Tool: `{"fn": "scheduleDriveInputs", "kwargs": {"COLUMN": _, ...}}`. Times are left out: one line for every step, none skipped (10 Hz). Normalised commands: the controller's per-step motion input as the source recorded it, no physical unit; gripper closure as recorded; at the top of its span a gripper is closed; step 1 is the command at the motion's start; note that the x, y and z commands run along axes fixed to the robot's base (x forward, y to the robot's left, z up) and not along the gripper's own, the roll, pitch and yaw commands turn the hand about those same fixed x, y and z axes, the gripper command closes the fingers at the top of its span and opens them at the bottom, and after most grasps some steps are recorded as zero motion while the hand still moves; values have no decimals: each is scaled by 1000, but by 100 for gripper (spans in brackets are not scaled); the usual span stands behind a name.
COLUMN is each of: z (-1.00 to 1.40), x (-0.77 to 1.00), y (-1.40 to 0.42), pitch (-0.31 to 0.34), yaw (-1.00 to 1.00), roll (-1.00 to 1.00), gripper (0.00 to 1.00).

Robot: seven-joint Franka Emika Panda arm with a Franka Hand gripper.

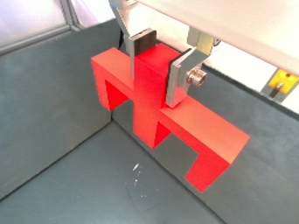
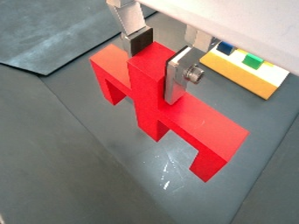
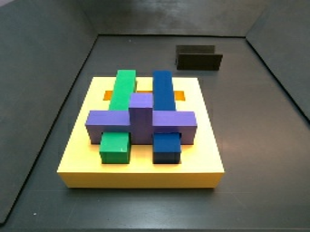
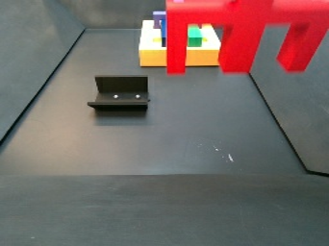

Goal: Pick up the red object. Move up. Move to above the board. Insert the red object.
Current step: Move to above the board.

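Note:
My gripper (image 1: 160, 66) is shut on the red object (image 1: 176, 122), a comb-shaped piece. The silver fingers (image 1: 179, 80) clamp its central upright stub; both wrist views show this (image 2: 158, 63). The red object (image 4: 238, 34) hangs in the air well above the dark floor, legs pointing down, and the gripper itself is out of frame in that side view. The board (image 3: 140, 172) is a yellow slab carrying green, blue and purple blocks. It lies apart from the red object, beyond it in a side view (image 4: 152, 53) and off to one side in a wrist view (image 2: 246, 72).
The fixture (image 4: 119, 93), a dark bracket, stands on the floor apart from the board; it also shows in a side view (image 3: 200, 59). Dark walls enclose the floor (image 4: 167, 163) on all sides.

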Motion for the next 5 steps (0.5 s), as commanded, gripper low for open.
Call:
{"fn": "scheduleDriveInputs", "kwargs": {"z": 285, "x": 20, "y": 3, "pitch": 61, "yaw": 3, "roll": 14, "gripper": 100}}
{"fn": "scheduleDriveInputs", "kwargs": {"z": 172, "x": -4, "y": -5, "pitch": 40, "yaw": -1, "roll": 13, "gripper": 100}}
{"fn": "scheduleDriveInputs", "kwargs": {"z": 133, "x": 121, "y": -1400, "pitch": 149, "yaw": -153, "roll": -108, "gripper": 100}}
{"fn": "scheduleDriveInputs", "kwargs": {"z": 125, "x": 122, "y": -1400, "pitch": 146, "yaw": -140, "roll": -101, "gripper": 100}}
{"fn": "scheduleDriveInputs", "kwargs": {"z": 126, "x": 116, "y": -1400, "pitch": 82, "yaw": -64, "roll": -37, "gripper": 100}}
